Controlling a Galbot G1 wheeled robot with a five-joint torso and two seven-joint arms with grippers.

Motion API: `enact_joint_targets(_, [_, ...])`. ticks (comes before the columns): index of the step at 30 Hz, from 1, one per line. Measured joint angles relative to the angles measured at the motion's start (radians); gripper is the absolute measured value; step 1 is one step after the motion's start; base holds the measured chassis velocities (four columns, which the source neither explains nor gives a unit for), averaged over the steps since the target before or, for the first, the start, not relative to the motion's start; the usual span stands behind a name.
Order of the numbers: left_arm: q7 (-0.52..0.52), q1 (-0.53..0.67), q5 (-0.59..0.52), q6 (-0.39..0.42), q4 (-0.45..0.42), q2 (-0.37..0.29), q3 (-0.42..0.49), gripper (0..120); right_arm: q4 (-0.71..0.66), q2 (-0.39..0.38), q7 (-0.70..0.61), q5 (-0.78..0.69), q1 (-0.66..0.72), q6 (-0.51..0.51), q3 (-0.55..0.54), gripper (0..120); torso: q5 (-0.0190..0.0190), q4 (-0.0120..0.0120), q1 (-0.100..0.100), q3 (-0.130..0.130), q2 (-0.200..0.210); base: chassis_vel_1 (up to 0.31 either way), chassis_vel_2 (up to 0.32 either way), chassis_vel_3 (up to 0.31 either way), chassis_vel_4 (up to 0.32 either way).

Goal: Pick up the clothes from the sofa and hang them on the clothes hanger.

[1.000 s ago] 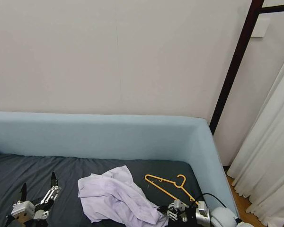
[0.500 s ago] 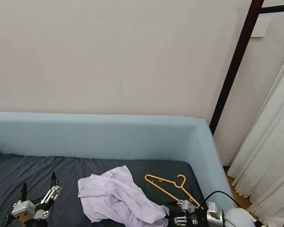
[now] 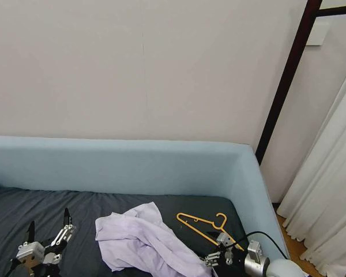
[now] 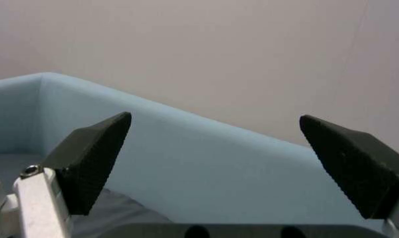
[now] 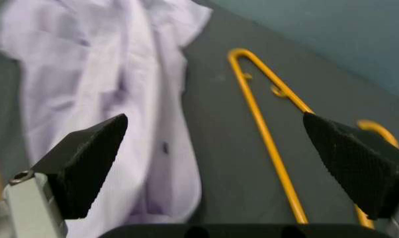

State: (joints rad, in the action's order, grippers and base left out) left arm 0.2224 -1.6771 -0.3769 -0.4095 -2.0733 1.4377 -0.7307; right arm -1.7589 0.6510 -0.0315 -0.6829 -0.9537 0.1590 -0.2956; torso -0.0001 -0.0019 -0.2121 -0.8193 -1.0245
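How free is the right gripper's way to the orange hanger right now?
Likely yes, reachable: the right gripper hangs open just above the orange hanger, which lies bare on the dark seat beside the lilac garment, nothing covering it. Left gripper hovers open far left.

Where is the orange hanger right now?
In the head view the orange hanger lies flat on the dark sofa seat, right of the lilac shirt and just ahead of the right gripper.

home | blue sofa | white curtain | plain wall
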Motion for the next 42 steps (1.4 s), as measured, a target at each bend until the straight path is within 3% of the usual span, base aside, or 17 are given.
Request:
enact_joint_targets(4, [0.000,0.002,0.000,-0.002,0.002,0.002,0.002,100,-0.202,0.057,-0.481,-0.329,0.041,0.277,-0.059,100,-0.0003,0.0005,0.000,0.000,0.000,0.000,0.000,0.000,0.000])
enact_joint_targets(6, [0.000,0.003,0.000,-0.003,0.002,0.003,0.005,100,-0.272,0.100,-0.697,-0.503,0.068,0.352,-0.052,100,-0.0002,0.0009,0.000,0.000,0.000,0.000,0.000,0.000,0.000])
enact_joint_targets(7, [0.000,0.003,0.000,-0.003,0.002,0.003,0.005,100,-0.272,0.100,-0.697,-0.503,0.068,0.352,-0.052,100,-0.0002,0.0009,0.000,0.000,0.000,0.000,0.000,0.000,0.000])
enact_joint_targets(12, [0.000,0.004,-0.001,-0.007,0.008,0.001,0.005,100,-0.365,0.177,-0.988,-0.862,0.085,0.412,0.025,100,-0.0003,0.0002,0.000,0.000,0.000,0.000,0.000,0.000,0.000])
enact_joint_targets(19, [0.000,0.010,-0.001,-0.009,0.012,0.001,0.011,100,-0.256,0.302,-1.231,-0.951,0.068,0.390,0.078,100,0.0000,0.0005,0.000,0.000,0.000,0.000,0.000,0.000,0.000])
enact_joint_targets(27, [0.001,0.017,-0.007,-0.009,0.019,-0.006,0.004,100,-0.225,0.351,-1.286,-0.902,-0.024,0.349,0.104,100,-0.0001,0.0003,0.000,0.000,0.000,0.000,0.000,0.000,0.000])
enact_joint_targets(42, [0.001,0.008,-0.004,-0.016,0.015,0.004,0.003,100,-0.224,0.350,-1.237,-0.862,-0.078,0.349,0.112,100,-0.0001,0.0004,0.000,0.000,0.000,0.000,0.000,0.000,0.000])
